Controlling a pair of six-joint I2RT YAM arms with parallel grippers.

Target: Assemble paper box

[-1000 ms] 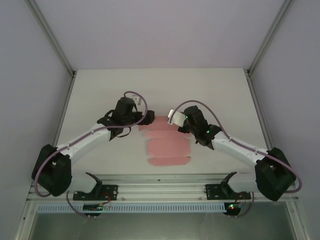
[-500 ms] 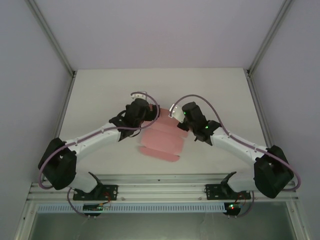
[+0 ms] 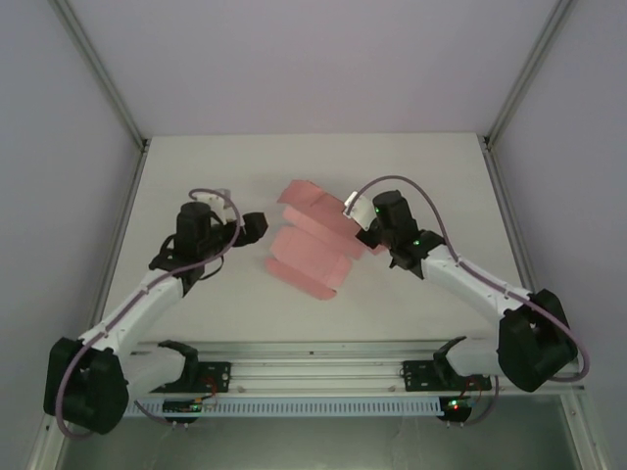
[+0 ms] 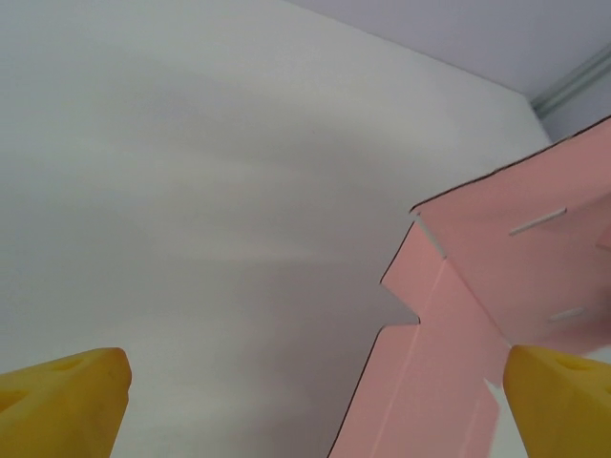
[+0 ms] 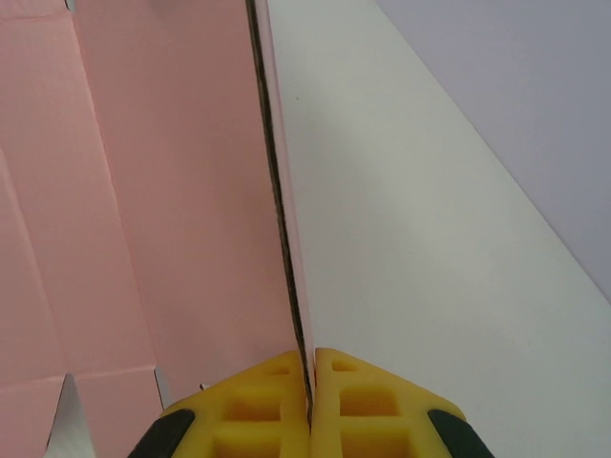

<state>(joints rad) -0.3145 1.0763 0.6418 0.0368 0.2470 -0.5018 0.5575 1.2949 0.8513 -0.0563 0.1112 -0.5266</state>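
Note:
The paper box (image 3: 312, 240) is an unfolded pink die-cut sheet with tabs and creases, lifted and tilted above the middle of the table. My right gripper (image 5: 311, 367) is shut on its right edge, which runs as a thin line between the yellow fingers (image 5: 263, 410); in the top view that gripper (image 3: 366, 235) sits at the sheet's right side. The left gripper (image 3: 257, 226) stands open to the left of the sheet, apart from it. In the left wrist view the pink sheet (image 4: 477, 334) rises at the right between the wide-apart yellow fingertips (image 4: 67, 396).
The white table (image 3: 196, 176) is walled on the left, right and back. An aluminium rail (image 3: 313, 357) with the arm bases runs along its near edge.
My left arm has pulled back to the left, away from the sheet. The right gripper has lifted and swung the sheet, whose far end now points up and left.

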